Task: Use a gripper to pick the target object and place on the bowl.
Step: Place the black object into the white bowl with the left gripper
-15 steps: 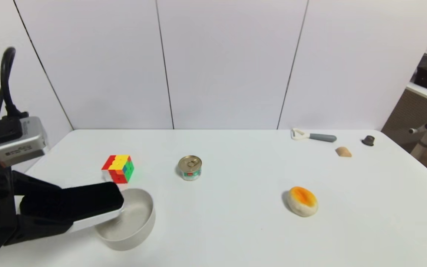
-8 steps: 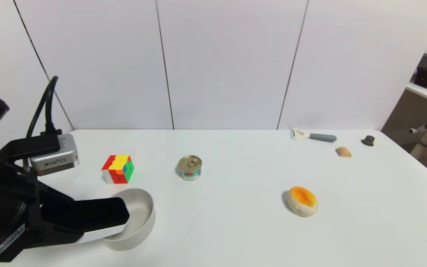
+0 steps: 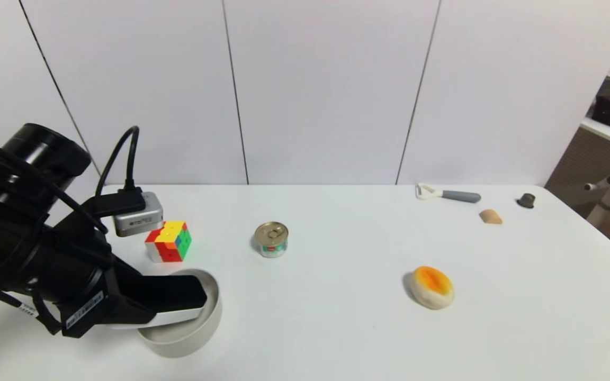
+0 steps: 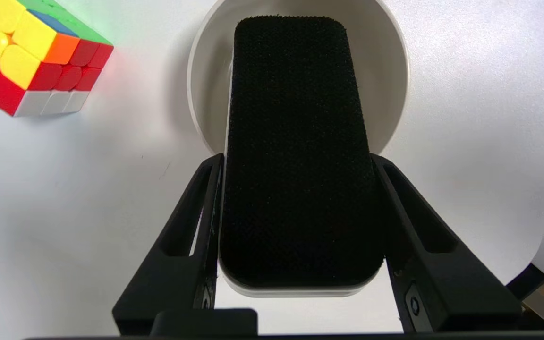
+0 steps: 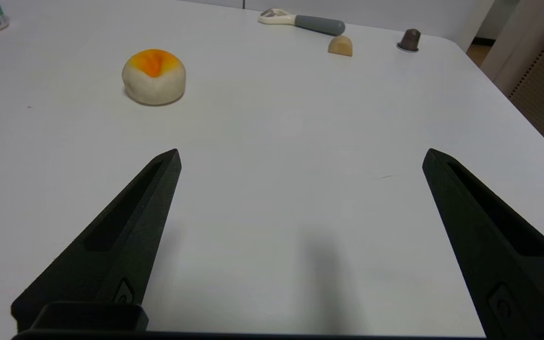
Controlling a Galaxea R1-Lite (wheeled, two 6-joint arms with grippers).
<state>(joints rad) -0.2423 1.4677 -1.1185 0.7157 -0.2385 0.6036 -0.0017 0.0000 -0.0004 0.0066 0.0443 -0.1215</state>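
Over the white table, left gripper clamped on the black-topped block, its far end inside the grey bowl beside the puzzle cube; right gripper spread wide, empty.

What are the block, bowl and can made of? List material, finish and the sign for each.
Block, held by the left gripper: black felt-like top, woven nap visible; smooth white base, likely plastic.
Bowl: matte grey-beige, no glare; plastic or ceramic, unclear.
Can: probably metal, shiny gold pull-ring lid, printed label.
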